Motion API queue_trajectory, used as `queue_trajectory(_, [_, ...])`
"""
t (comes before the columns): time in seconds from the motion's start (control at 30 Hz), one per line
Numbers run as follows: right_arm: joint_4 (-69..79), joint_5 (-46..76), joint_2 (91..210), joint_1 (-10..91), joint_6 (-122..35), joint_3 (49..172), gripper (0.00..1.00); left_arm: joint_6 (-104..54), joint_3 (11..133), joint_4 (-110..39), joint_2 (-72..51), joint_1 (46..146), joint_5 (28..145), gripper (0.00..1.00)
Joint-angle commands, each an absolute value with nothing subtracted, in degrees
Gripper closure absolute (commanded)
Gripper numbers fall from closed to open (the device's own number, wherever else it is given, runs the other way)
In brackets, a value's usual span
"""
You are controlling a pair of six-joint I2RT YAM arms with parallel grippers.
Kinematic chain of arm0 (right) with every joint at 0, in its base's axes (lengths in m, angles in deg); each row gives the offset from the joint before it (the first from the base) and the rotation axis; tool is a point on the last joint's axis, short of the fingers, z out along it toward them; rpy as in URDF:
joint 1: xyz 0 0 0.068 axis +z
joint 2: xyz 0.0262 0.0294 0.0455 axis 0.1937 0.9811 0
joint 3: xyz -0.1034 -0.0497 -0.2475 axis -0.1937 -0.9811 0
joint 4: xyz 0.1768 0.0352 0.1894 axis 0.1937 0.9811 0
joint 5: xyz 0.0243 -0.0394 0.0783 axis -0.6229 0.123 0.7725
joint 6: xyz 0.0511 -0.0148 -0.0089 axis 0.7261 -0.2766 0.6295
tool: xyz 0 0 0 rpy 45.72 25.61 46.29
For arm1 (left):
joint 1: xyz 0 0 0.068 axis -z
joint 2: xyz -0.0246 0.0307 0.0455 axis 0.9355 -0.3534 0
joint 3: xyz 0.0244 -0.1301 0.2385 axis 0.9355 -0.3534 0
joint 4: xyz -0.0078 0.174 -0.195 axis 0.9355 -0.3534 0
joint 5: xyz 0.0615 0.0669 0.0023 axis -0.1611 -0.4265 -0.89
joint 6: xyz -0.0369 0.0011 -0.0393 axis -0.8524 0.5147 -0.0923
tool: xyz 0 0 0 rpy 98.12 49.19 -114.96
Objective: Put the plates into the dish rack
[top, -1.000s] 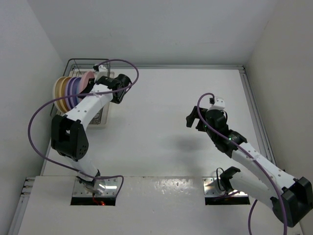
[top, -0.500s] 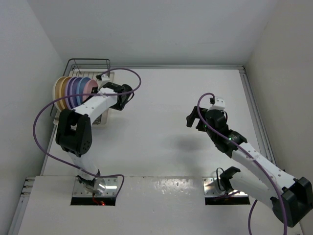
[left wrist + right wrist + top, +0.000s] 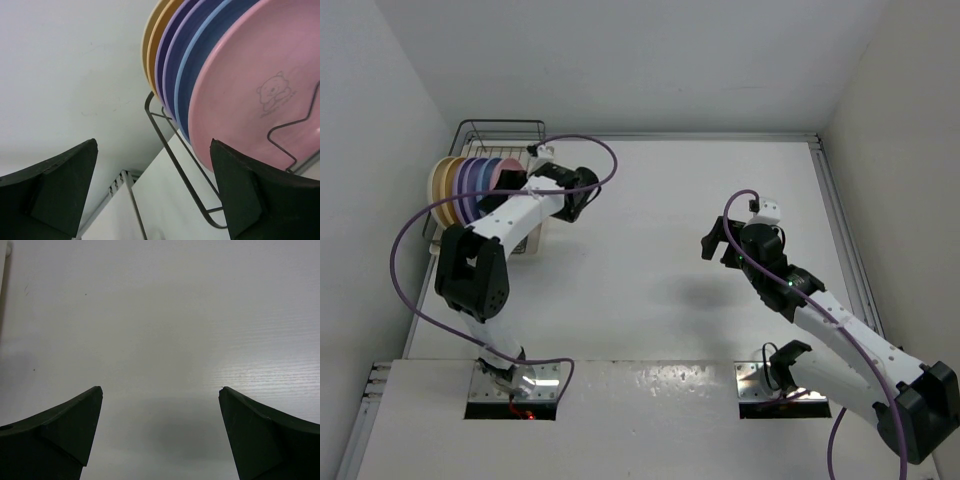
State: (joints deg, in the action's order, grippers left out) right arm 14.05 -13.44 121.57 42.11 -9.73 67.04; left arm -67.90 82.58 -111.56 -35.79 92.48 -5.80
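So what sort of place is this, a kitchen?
Probably a robotics test cell, not a kitchen: a white table boxed in by plain white walls, a left arm and a right arm bolted at its edge, and a dish rack holding coloured plates.

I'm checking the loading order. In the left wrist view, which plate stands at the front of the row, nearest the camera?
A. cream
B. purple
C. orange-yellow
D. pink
D: the pink plate, with a faint bear mark on its face, fronts the row in the dish rack, and the blue plate stands right behind it.
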Motion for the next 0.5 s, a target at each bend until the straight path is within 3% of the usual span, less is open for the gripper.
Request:
queue_trajectory(0.0, [13.0,-14.6,120.4,42.5,-9.7,67.4,0.0,-62.1,87.8,-111.9,-32.0,95.1,-18.8,0.0])
queue_trajectory(0.17, [13.0,-13.6,120.3,42.4,-10.2,67.9,0.0,-46.4,98.6,-109.8,-30.0,98.0,-10.8,0.0])
queue_trajectory(0.2, [13.0,-13.1,120.6,42.3,-10.7,68.1,0.0,-36.4,98.6,-98.7,-28.1,98.6,-5.1,0.0])
queue_trajectory(0.23, [13.0,-12.0,120.9,42.0,-12.9,68.9,0.0,-16.8,99.5,-96.1,-22.5,97.7,16.1,0.0])
queue_trajectory(0.33, [13.9,-5.7,123.5,41.1,-17.3,71.3,0.0,-4.1,99.2,-96.8,-11.8,93.4,42.2,0.0])
queue_trajectory(0.37, [14.5,-3.3,124.3,40.9,-20.4,73.7,0.0,-1.0,96.8,-97.7,-4.1,92.8,55.9,0.0])
queue_trajectory(0.47, [17.1,0.6,127.4,40.7,-23.1,76.5,0.0,13.4,88.3,-99.7,9.3,92.2,70.1,0.0])
